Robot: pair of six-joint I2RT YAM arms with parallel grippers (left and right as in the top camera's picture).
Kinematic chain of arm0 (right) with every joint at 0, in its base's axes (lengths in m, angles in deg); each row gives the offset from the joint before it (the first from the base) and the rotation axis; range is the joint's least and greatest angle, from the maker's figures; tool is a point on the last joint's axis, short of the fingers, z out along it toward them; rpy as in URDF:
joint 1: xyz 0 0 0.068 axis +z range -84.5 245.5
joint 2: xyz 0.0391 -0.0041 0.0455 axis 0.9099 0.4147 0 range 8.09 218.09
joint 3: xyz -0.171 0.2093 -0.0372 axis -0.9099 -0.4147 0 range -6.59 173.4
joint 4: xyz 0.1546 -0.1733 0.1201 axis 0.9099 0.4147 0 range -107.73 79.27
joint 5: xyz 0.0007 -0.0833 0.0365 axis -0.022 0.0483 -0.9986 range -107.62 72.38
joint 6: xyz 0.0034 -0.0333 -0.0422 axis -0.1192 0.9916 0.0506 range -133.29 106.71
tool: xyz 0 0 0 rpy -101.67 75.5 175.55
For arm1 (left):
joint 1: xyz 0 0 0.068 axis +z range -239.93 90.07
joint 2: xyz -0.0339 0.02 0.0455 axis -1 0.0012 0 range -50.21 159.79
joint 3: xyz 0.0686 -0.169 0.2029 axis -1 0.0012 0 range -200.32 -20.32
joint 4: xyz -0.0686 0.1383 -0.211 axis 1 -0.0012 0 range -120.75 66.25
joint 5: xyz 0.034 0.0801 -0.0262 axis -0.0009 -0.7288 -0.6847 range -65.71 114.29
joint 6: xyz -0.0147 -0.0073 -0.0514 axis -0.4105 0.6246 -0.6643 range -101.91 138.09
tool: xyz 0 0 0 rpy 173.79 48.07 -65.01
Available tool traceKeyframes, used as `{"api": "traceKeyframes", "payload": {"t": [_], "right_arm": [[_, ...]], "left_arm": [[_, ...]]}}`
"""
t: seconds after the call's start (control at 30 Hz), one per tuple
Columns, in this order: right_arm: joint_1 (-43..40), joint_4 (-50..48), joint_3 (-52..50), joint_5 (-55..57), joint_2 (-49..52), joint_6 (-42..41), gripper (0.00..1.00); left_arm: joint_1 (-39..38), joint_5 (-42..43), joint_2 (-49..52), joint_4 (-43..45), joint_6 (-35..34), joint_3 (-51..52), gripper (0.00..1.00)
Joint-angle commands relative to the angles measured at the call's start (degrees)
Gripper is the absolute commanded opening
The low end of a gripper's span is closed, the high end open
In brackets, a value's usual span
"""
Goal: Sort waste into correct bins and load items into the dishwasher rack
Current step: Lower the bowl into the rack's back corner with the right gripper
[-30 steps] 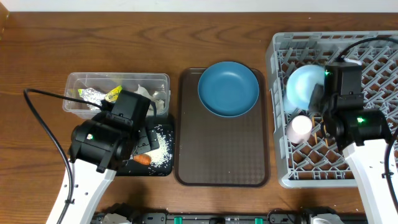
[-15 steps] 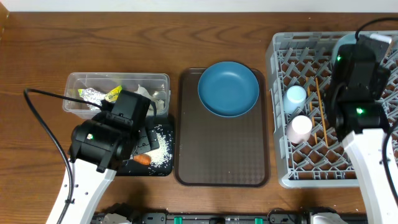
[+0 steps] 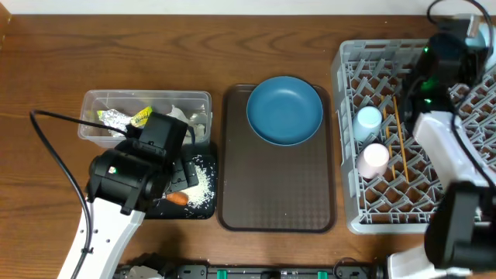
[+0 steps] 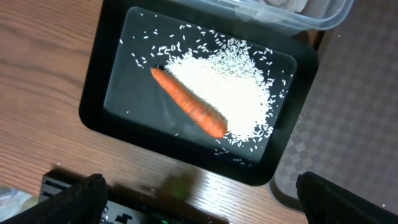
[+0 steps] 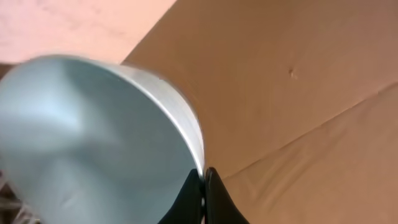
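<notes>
White bowl with light blue outside (image 5: pixel 93 143): rim pinched between the narrow black fingers of the right gripper (image 5: pixel 202 185), with the body spreading up and left of them. It is held aloft at the far right corner of the large square grey plastic rack (image 3: pixel 343 139).

Rack contents:
- pink cup (image 3: pixel 373 159)
- light blue cup (image 3: pixel 369 120)
- wooden chopsticks (image 3: pixel 399 132)

Left gripper (image 4: pixel 199 186): fingers spread wide and empty, above the flat black rectangular tray (image 4: pixel 112 74). The tray holds a small orange carrot (image 4: pixel 189 102) lying across white rice scraps (image 4: pixel 239 87).
</notes>
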Motion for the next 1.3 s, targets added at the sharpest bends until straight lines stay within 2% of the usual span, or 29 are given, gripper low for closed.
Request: {"api": "traceKeyframes", "payload": {"t": [0.0, 0.1, 0.27, 0.53, 0.7, 0.87, 1.27], "right_arm": [[-0.04, -6.16, 0.44, 2.08, 4.57, 17.14, 0.01], [-0.04, -9.66, 0.44, 2.08, 9.29, 20.52, 0.01], [0.39, -9.7, 0.44, 3.02, 14.14, 20.74, 0.01], [4.28, -9.62, 0.44, 3.82, 14.97, 20.7, 0.01], [7.3, -6.25, 0.44, 6.05, 14.97, 18.36, 0.01], [9.68, -2.93, 0.44, 7.19, 14.97, 18.1, 0.13], [18.18, -2.93, 0.44, 9.2, 14.97, 16.85, 0.19]], "left_arm": [[0.28, -0.31, 0.07, -0.26, 0.17, 0.22, 1.0], [0.28, -0.31, 0.07, -0.26, 0.17, 0.22, 1.0], [0.28, -0.31, 0.07, -0.26, 0.17, 0.22, 1.0], [0.28, -0.31, 0.07, -0.26, 0.17, 0.22, 1.0], [0.28, -0.31, 0.07, -0.26, 0.17, 0.22, 1.0], [0.28, -0.31, 0.04, -0.26, 0.17, 0.22, 1.0], [0.28, -0.31, 0.07, -0.26, 0.17, 0.22, 1.0]]}}
